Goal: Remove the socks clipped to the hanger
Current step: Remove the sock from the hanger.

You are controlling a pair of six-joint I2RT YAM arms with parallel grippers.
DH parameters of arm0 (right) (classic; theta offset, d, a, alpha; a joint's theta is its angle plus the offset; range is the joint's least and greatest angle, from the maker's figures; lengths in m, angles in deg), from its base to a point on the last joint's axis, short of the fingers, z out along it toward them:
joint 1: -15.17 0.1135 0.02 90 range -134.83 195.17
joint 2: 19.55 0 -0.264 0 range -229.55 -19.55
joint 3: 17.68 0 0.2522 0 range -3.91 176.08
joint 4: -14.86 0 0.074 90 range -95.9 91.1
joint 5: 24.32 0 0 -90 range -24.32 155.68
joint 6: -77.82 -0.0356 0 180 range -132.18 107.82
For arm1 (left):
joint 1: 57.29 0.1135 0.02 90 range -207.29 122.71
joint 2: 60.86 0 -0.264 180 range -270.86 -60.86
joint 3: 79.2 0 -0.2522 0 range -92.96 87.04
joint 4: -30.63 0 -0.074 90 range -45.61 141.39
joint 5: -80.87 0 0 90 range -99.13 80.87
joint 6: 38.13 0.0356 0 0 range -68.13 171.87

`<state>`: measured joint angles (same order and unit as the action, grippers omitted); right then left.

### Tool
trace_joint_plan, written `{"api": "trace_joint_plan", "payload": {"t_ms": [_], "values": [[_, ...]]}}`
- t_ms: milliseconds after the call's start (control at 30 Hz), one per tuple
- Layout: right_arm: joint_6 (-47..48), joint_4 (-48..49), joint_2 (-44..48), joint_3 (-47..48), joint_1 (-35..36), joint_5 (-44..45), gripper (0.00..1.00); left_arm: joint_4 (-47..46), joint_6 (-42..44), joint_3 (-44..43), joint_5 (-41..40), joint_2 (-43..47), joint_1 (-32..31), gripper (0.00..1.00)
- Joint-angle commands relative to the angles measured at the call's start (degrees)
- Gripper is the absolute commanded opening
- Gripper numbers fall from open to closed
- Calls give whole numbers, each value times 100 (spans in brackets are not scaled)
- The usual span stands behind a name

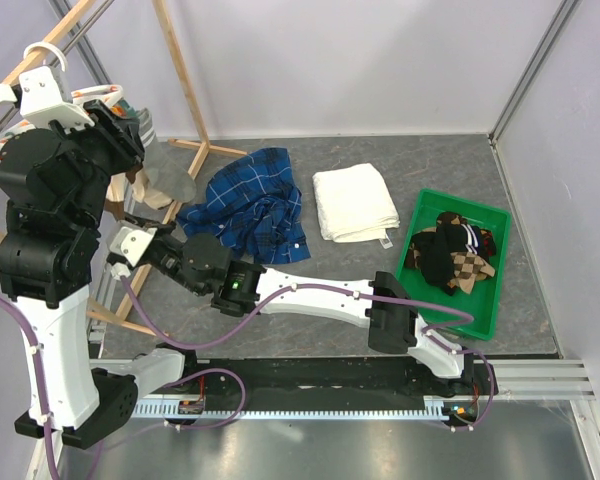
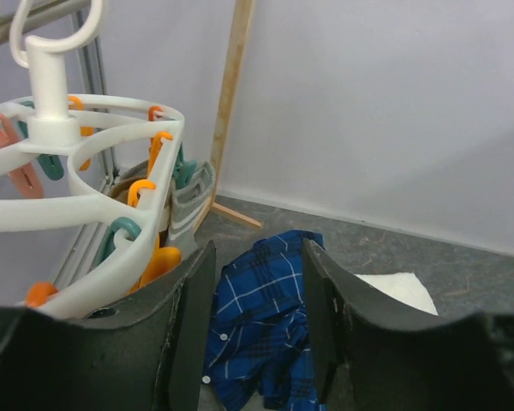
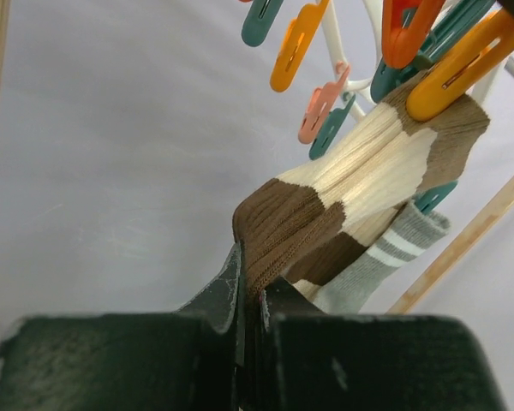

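Note:
The white round hanger point(image 2: 86, 204) hangs at the far left by its hook, with orange and teal pins dangling under its ring. In the right wrist view a brown-and-cream checkered sock point(image 3: 368, 171) is clipped by an orange pin point(image 3: 454, 73). My right gripper point(image 3: 253, 287) is shut on this sock's brown lower edge. A grey striped sock point(image 3: 385, 257) hangs just behind it and also shows in the left wrist view point(image 2: 188, 201). My left gripper point(image 2: 259, 250) is raised beside the hanger's ring, open, with nothing between its fingers.
A blue plaid shirt point(image 1: 250, 205) and a folded white towel point(image 1: 355, 200) lie on the grey floor. A green bin point(image 1: 503, 268) at the right holds several socks point(image 1: 450, 255). Wooden rack poles point(image 1: 185, 80) stand round the hanger, and walls close in at the back and right.

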<state>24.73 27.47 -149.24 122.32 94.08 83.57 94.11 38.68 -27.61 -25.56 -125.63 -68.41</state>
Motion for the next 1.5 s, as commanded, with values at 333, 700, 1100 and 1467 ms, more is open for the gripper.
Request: {"api": "trace_joint_plan", "payload": {"t_ms": [333, 700, 1100, 1467], "values": [[-2046, -580, 409, 314, -16, -382, 0, 108, 756, -13, -1213, -132, -5, 52], [-2109, -334, 225, 322, -8, -550, 0, 232, 1142, 171, -2380, -158, -5, 51], [-1863, -387, 49, 630, -16, -769, 0, 539, 1302, -171, -2979, -317, -5, 52], [-1792, -615, -337, 1096, -16, -972, 0, 794, 1372, -646, -3122, -194, -5, 52]]}}
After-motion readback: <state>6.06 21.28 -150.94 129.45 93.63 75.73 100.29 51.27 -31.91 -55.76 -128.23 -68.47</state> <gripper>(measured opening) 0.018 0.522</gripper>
